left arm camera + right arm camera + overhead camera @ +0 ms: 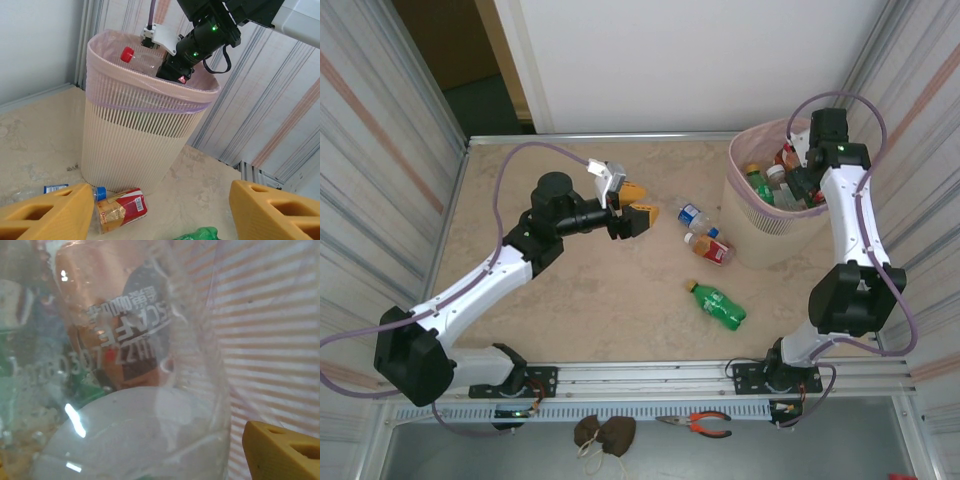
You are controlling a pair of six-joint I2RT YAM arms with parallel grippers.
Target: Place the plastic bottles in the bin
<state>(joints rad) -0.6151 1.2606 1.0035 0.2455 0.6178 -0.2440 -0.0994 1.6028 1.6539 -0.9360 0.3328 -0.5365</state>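
Top external view: right gripper (pixel 798 182) sits inside bin (pixel 767 238), presumably dropping clear bottle (pixel 130 410); grip cannot be told. Left gripper (pixel 639 204) hangs spread, empty, facing red-labelled bottle (pixel 710 248) beside bin, likely the next pick.

Soft, even light leaves the table (pixel 600 300) bright, with only faint shadows. The right wrist view is badly out of focus on a close clear bottle (pixel 130 405), with small white glints of glare on it.
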